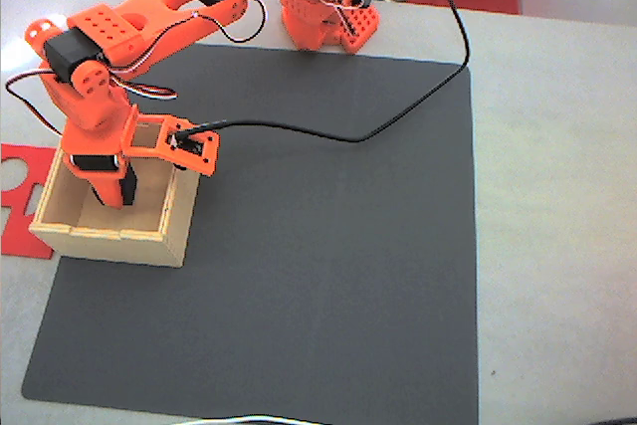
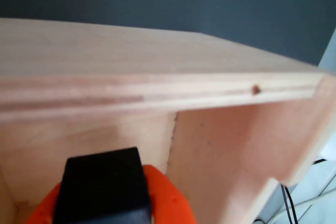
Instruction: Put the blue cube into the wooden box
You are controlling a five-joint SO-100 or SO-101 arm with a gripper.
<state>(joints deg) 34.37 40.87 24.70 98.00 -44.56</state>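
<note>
Claw (image 1: 115, 191) releases blue cube (image 2: 102, 184) inside wooden box (image 1: 119, 239).

The wooden box (image 1: 117, 236) is a square, lidless box of light plywood with thin walls and notched corner joints. It sits upright at the left edge of the dark mat in the fixed view. The blue cube (image 2: 102, 184), matte and almost black, shows close up in the wrist view, inside the box near an inner corner (image 2: 173, 145).
</note>
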